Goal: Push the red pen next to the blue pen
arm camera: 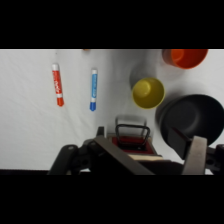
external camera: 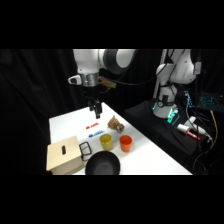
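Side view: the white arm's black pincer is shown hanging high over the white counter, nearer the camera than the thin red pen, with the thin blue pen lying just in front of it, the two apart but near. Nearer the camera are seen a yellow cup, an orange-red cup, a black bowl, a pale wooden box with a black wire handle, and a small brown object whose kind cannot be told. Whether the pincer is released or clenched cannot be told here. Black curtains are seen behind the counter, and a second stand with cables at the right. Wrist view: the red pen and the blue pen are shown lying roughly parallel on bare white counter, a clear gap between them; the yellow cup, orange-red cup and black bowl lie beyond the blue pen. The pincer is seen to be released here. For a clean push, it is judged that contact should be made low on the red pen's outer side, near mid-length, so that it slides sideways without turning; the smooth counter may let it roll or overshoot.
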